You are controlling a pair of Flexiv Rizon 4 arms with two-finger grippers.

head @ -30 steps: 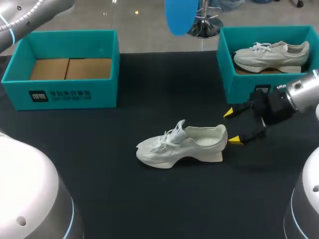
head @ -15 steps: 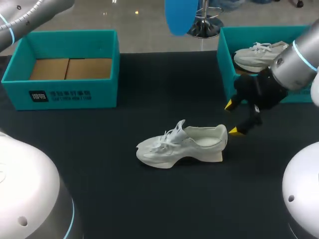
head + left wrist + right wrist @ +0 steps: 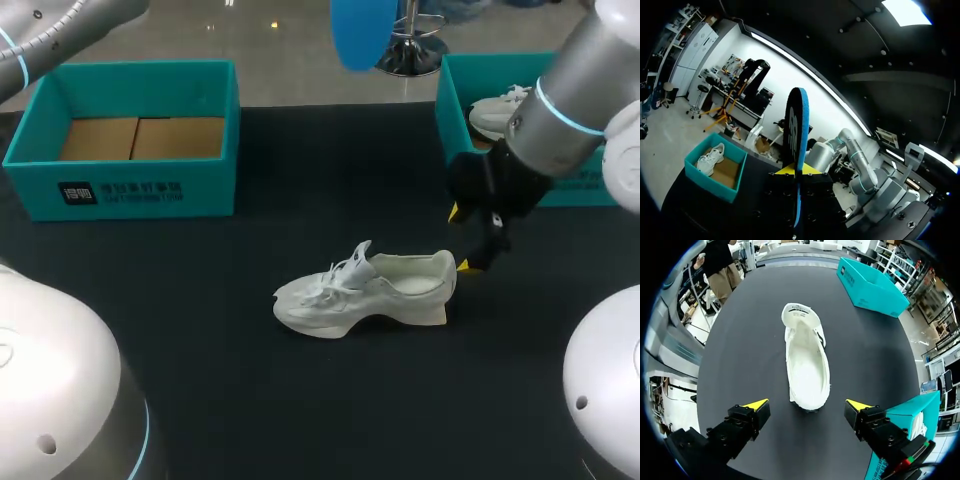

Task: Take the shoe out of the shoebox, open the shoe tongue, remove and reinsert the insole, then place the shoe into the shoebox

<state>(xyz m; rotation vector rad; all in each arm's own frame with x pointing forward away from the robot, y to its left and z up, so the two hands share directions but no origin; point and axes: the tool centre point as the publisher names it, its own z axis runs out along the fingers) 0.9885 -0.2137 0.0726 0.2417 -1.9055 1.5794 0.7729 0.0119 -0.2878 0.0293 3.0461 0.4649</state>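
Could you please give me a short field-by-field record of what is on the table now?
shoe: white, standing on its sole on the table, between the boxes
right gripper: open, at the shoe's heel, not touching
left gripper: shut on the blue insole, held up off the table
left shoebox: open, cardboard floor showing
right shoebox: holds a second white shoe

Black table; second teal box at right, holding another white shoe.
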